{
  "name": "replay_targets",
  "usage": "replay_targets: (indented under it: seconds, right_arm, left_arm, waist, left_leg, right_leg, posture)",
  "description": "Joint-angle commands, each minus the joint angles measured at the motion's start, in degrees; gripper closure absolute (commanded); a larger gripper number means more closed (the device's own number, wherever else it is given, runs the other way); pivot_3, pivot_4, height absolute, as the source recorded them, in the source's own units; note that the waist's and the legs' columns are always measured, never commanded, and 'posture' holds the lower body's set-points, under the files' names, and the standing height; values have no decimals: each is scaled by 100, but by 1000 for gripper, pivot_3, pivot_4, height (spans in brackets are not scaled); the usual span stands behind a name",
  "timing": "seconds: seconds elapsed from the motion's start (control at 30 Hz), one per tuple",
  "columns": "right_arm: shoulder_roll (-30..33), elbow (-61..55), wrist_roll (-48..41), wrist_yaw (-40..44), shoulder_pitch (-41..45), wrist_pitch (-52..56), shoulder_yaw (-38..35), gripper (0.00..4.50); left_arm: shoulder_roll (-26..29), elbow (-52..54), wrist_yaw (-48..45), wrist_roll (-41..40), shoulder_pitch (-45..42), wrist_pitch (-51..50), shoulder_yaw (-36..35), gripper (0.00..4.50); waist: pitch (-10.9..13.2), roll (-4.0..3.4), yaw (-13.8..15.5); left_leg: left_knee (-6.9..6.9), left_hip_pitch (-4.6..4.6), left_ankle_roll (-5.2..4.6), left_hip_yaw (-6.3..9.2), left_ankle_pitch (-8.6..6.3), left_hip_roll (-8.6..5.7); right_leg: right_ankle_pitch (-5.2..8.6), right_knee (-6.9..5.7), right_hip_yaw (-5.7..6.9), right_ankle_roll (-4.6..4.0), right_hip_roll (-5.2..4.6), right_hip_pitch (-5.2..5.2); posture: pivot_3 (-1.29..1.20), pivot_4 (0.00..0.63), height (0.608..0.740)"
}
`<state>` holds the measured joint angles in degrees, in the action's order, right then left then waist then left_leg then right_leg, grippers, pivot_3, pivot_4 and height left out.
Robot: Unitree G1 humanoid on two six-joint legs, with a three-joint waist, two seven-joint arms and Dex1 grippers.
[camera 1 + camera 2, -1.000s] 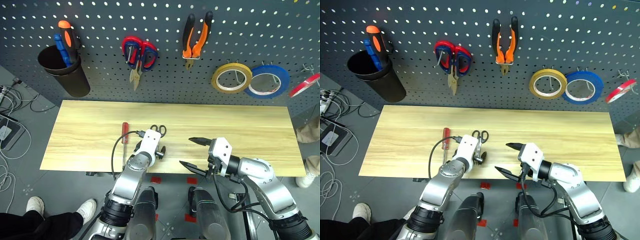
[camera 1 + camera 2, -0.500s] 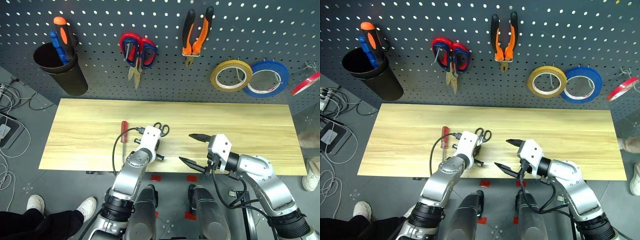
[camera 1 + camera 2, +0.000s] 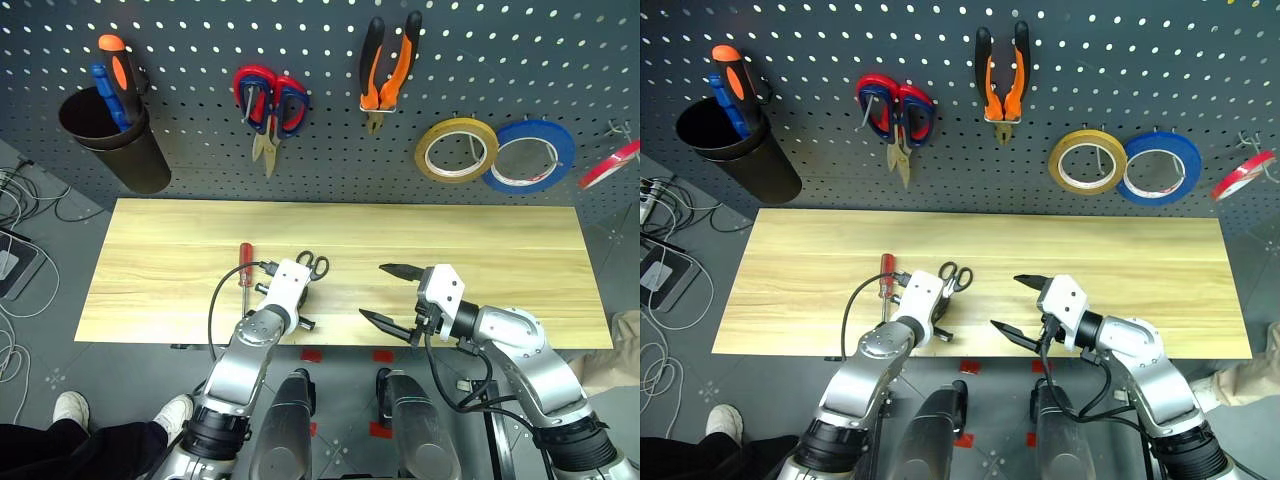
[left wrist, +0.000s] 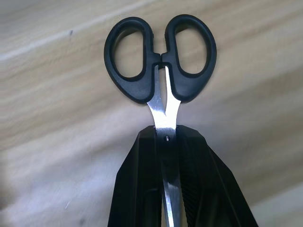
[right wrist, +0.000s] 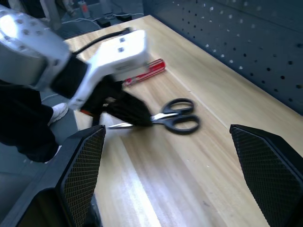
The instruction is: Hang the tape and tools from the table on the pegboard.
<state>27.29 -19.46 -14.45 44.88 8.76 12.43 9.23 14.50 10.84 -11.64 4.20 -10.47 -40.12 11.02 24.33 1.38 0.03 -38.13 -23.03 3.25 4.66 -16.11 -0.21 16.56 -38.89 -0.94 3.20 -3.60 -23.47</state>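
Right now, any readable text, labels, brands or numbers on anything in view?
None.
No print can be made out on the scissors, screwdriver, tape or pliers.
The pegboard and table carry no markings.

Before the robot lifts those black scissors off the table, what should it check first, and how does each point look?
1. Left gripper shut on the scissors blades: ok.
2. Scissor handles free, nothing lying on them: ok.
3. Red screwdriver lies apart from the scissors: ok.
4. Right gripper open, holding nothing, apart from the scissors: ok.
5. Pliers and yellowish tape already hang on the pegboard: ok.
6. Free hook for the scissors: cannot tell.
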Motion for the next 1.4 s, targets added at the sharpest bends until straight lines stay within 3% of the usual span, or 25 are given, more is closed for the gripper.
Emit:
replay_targets:
  seconds: [0.03, 0.17, 0.33, 0.7, 1.1, 1.4]
  right_arm:
    - [-76, -452, -491, -34, -33, 149, -310, 0]
    - [-277, -814, -1062, -195, -28, 414, -591, 0]
    - [-525, -821, -1057, -514, 100, 309, -702, 0]
    - [-721, -696, -1076, -702, 294, 82, -860, 0]
    - [-881, -235, -844, -765, 539, -204, -796, 0]
    - [-890, -274, -807, -872, 552, -202, -757, 0]
  left_arm:
    - [329, 655, -135, 223, 181, 552, 82, 4293]
    - [780, 1071, -150, 536, 380, 1341, 41, 4293]
    - [1102, 1251, 1, 923, 582, 2273, -60, 4293]
    - [1119, 1257, 487, 1502, 542, 3785, -395, 4293]
    - [719, 922, 746, 1657, 1, 3879, -677, 4293]
    - [514, 712, 779, 1683, -116, 3809, -697, 4293]
  waist:
    - [-12, 0, 10]
    - [-68, -1, 29]
    - [-311, 7, 47]
    - [-878, 14, 142]
    - [-1218, 15, 154]
    - [-1258, 16, 154]
  left_leg:
    - [4, -2, 4, 3, 2, 0]
    - [12, -11, 19, 12, 11, 2]
    - [15, -53, 27, 11, 17, -10]
    - [12, -78, 26, 0, 24, -27]
    - [9, -73, 26, -5, 23, -32]
    - [5, -70, 25, -7, 23, -31]
  right_leg:
    - [0, 0, 3, 0, -1, -4]
    - [0, 5, 11, 0, -2, -14]
    - [0, 6, 17, -1, -28, -60]
    - [-1, 9, 38, -1, -17, -66]
    - [-1, 8, 35, -2, 13, -62]
    - [-2, 1, 30, -3, 17, -62]
  posture:
    - [73, 362, 740]
    - [90, 309, 740]
    - [93, 243, 740]
    - [107, 149, 740]
    - [126, 131, 740]
    - [123, 135, 740]
